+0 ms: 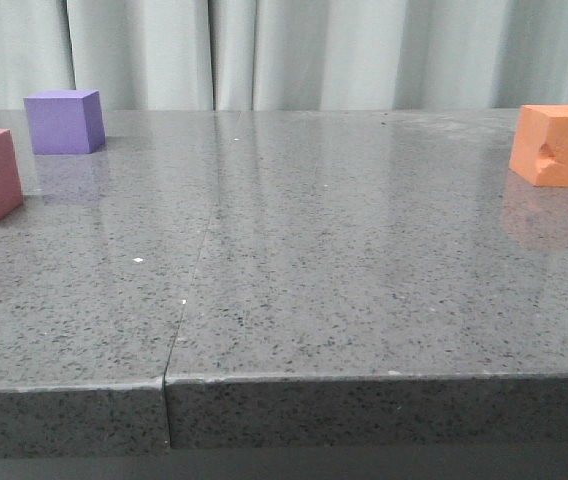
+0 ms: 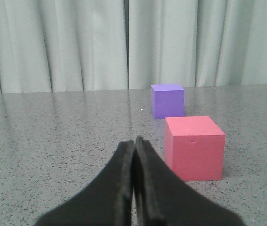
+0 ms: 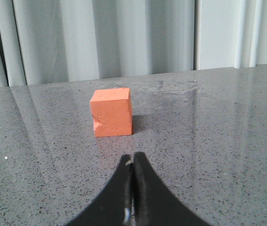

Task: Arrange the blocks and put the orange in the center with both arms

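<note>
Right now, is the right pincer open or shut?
Shut. In the right wrist view the two fingers of the right pincer press together, holding nothing; the orange cube sits ahead, untouched.

Neither arm appears in the front view. In the left wrist view, the left gripper (image 2: 134, 141) rises from 6 o'clock toward 12, its two black fingers (image 2: 119, 183) pressed flat together with only a thin seam between them, holding nothing. In the right wrist view, the right gripper (image 3: 133, 157) points the same way, its black fingers (image 3: 145, 193) likewise closed tip to tip and empty.
</note>
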Controlling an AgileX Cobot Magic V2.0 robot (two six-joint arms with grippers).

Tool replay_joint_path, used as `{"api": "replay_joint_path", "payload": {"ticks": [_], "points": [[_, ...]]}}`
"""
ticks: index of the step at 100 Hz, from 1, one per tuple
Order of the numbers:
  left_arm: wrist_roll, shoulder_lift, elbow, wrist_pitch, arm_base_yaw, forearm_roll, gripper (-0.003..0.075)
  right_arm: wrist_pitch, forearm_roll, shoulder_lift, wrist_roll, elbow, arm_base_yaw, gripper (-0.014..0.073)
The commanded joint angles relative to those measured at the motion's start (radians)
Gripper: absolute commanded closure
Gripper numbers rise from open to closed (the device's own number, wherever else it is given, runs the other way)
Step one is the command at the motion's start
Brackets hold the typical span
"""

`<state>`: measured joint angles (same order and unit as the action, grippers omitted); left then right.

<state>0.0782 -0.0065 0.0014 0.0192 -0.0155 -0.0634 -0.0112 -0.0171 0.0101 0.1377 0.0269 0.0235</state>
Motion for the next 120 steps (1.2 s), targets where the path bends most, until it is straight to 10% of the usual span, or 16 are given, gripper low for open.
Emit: {"api": "replay_joint_path", "payload": {"ticks": [1,120], "points": [[0.001,-0.028,0.040,-0.075,-0.008,-0.009,0.0741,0.079,-0.007,0.022,-0.010,-0.016,0.005,0.0662],[0.001,-0.028,0.040,-0.075,-0.008,-0.009,0.0741,0.190,-0.012,0.020,-0.010,-0.026,0.005,0.0662]]}}
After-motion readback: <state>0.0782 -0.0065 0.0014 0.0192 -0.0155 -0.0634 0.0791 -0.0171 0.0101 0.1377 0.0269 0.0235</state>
